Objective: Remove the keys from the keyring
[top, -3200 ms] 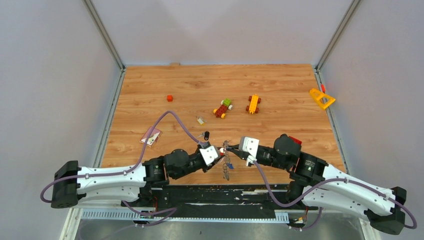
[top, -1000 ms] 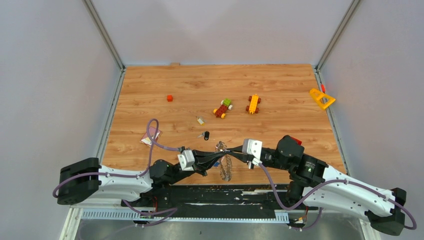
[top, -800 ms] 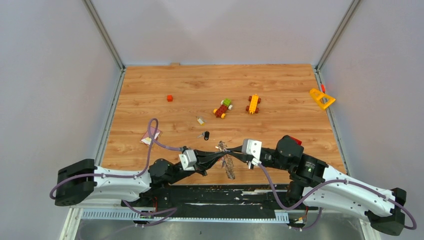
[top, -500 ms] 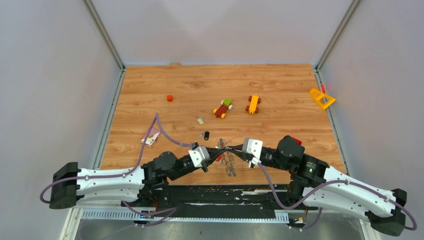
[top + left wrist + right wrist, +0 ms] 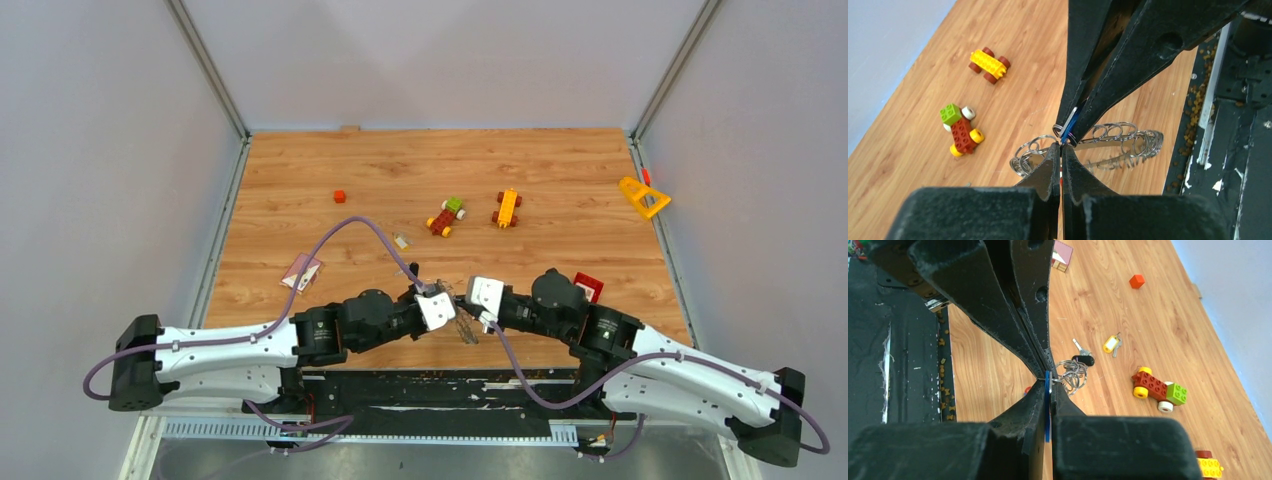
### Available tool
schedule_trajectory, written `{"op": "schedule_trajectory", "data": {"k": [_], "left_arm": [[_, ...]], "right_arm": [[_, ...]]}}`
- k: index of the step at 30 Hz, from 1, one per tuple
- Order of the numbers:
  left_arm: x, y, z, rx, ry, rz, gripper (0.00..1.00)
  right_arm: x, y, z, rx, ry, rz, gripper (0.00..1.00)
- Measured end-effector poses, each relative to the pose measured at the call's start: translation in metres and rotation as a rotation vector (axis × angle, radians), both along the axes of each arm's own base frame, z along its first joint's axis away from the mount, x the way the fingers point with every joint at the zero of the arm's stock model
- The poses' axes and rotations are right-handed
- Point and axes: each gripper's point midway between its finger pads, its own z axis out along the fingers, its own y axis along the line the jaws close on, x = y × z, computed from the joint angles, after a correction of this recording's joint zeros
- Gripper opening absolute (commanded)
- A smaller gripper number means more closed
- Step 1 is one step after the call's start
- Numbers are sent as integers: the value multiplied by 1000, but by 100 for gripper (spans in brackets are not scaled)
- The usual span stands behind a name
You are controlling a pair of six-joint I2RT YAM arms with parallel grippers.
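1. Keyring [image 5: 1118,136]: a silver coil of linked wire loops. It lies between the two grippers, close to the near edge of the worktop [image 5: 300,170] and about midway along that edge.
2. Right gripper [image 5: 1047,387]: the fingers are pressed narrow onto a flat blue strip, the head of a blue-headed key [image 5: 1047,377]. This key sits right at the keyring's loops.
3. Left gripper [image 5: 1060,150]: the fingers are fully together and their tips meet the keyring tip to tip with the right gripper. Whether a wire loop is pinched between them cannot be told.
4. A black-headed key [image 5: 1084,360] lies on the worktop just beyond the loops. A yellow-tagged key [image 5: 1110,344] lies a little farther toward the far edge.
5. Other items on the worktop:
   - a red and green block vehicle [image 5: 446,216] near the middle;
   - a yellow block vehicle [image 5: 507,208] just to its right;
   - a small red cube [image 5: 339,196] toward the left edge;
   - a pink card [image 5: 301,271] near the left edge;
   - a yellow plastic triangle [image 5: 643,197] at the right edge;
   - a red block [image 5: 587,287] beside the right arm.
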Motion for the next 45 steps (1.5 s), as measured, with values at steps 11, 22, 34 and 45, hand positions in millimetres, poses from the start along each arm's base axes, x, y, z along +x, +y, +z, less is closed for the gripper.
{"op": "schedule_trajectory", "data": {"k": [11,22,34,45], "left_arm": [[-1,2,-20,90,8,-11,0],[-4,2,-25,108,18,-29,0],[-4,0,-22,125,5,-46,2],[-9,8,-9,-60,-6,-45,42]], "right_arm": [[0,5,-20,-65,36,13,0],[-1,9,-24,-83,38,44,0],[-1,11,-20,-87,9,90,0],[-25,9,8,28,-113,199,0]]}}
